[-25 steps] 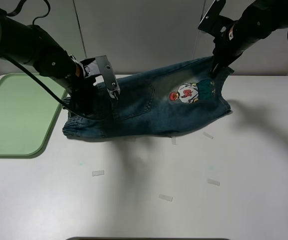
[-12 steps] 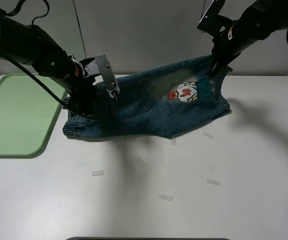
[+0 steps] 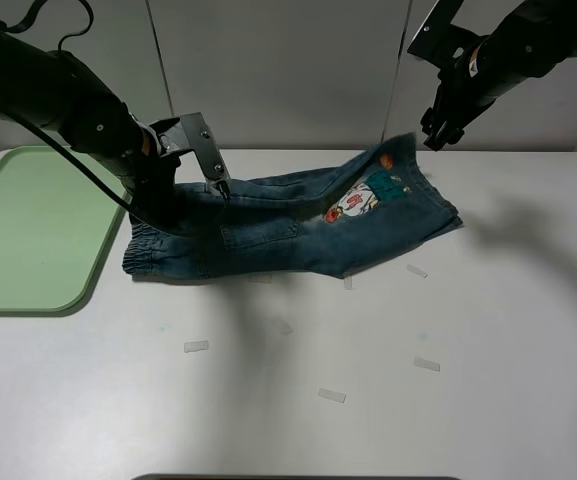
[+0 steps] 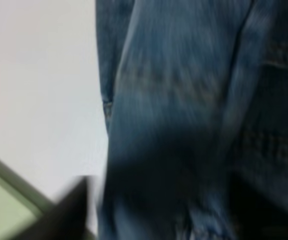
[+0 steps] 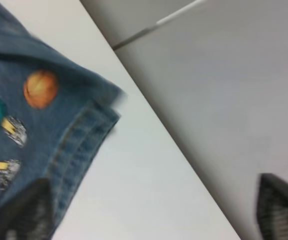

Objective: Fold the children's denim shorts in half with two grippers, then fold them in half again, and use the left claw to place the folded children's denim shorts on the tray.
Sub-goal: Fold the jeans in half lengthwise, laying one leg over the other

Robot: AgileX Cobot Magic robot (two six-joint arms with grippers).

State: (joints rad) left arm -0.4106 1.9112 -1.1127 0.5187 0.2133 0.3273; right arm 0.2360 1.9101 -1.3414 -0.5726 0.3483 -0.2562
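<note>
On the white table [image 3: 298, 400], the children's denim shorts [image 3: 288, 225] lie doubled beside the tray [image 3: 28, 230], with the cartoon patch [image 3: 353, 203] uppermost. The left claw [image 3: 215, 182] sits at their waist-end upper edge; its fingers are spread, not pinching denim. Farther back, the right gripper [image 3: 435, 135] hangs clear, fingers spread on nothing. The first fold appears laid. The second calls for fresh grips on one end.

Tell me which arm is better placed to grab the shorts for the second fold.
Probably left: the left gripper sits low at the shorts, while the right gripper hangs clear above them.
</note>
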